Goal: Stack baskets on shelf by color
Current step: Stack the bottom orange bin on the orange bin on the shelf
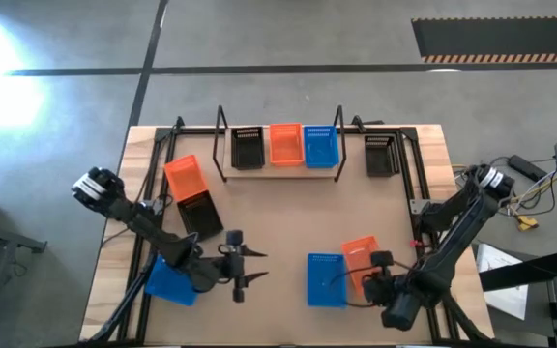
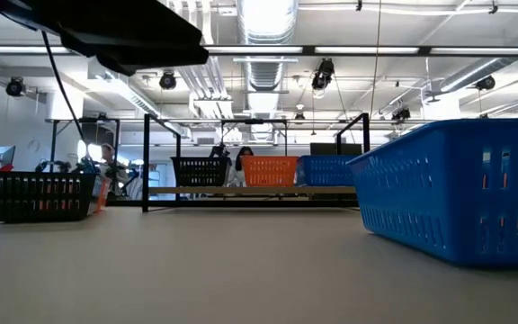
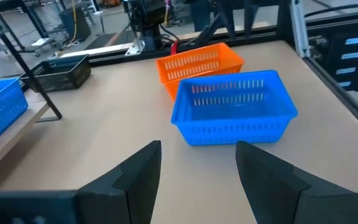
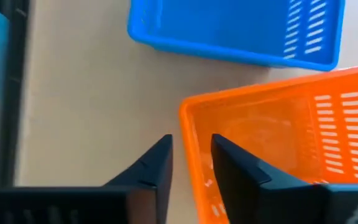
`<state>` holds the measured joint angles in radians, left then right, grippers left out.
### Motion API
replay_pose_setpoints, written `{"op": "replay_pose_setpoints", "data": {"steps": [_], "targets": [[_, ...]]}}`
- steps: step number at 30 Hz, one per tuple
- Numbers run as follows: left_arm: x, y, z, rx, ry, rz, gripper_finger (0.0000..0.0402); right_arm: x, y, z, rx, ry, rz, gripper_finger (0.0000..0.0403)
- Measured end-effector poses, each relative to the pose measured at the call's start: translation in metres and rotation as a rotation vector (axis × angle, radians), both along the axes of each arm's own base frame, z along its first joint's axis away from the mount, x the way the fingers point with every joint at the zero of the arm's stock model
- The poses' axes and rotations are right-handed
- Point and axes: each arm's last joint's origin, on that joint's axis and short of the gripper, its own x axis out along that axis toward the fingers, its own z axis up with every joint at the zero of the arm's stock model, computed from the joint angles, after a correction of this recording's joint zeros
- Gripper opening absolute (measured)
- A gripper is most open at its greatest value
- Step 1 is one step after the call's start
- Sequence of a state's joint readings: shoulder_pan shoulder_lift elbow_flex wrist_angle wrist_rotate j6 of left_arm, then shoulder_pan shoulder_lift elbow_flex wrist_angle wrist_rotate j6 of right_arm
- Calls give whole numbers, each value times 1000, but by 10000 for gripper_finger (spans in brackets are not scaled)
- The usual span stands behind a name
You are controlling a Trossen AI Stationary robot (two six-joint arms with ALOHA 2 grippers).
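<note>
Beside blue basket (image 1: 326, 280): right tool (image 4: 190, 158) straddles orange basket (image 4: 278, 143) wall, narrowly open; left tool (image 3: 197, 168) open, empty

Left arm hides part of blue basket (image 1: 169, 282).

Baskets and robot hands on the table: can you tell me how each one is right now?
Shelf: holds three baskets in a row.
Black basket on shelf: upright, empty.
Orange basket on shelf: upright, between the other two.
Blue basket on shelf: upright.
Blue basket near right arm: upright on table, empty.
Orange basket beside it: upright, empty.
Left end effector: open, holding nothing.
Right end effector: open around the orange basket's wall.
</note>
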<state>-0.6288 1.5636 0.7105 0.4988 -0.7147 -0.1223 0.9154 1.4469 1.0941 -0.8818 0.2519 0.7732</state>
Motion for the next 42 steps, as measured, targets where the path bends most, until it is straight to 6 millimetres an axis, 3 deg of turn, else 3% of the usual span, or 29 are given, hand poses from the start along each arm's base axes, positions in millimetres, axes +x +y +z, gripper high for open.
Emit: {"op": "replay_pose_setpoints", "data": {"steps": [5, 9, 15, 20, 25, 33, 37, 42], "targets": [[4, 0, 0, -5, -4, 6, 192, 2, 2, -15, -117, 108, 27, 145], [4, 0, 0, -3, -1, 7, 192, 2, 5, -29, -151, 183, 39, 146], [4, 0, 0, -5, -4, 7, 192, 3, 6, -47, -205, 246, 89, 100], [4, 0, 0, -6, -5, 7, 192, 6, 11, -45, -198, 239, 95, 30], [4, 0, 0, -7, -6, 6, 192, 10, 15, -19, -153, 188, 90, 12], [4, 0, 1, -14, -14, 6, 192, 34, -10, 58, -263, -76, 22, 9], [4, 0, 1, -17, -14, 7, 192, 63, -42, 87, -351, -222, 54, 9], [4, 0, 1, -46, -17, 14, 192, 114, -112, 104, -404, -314, 78, 9]]}}
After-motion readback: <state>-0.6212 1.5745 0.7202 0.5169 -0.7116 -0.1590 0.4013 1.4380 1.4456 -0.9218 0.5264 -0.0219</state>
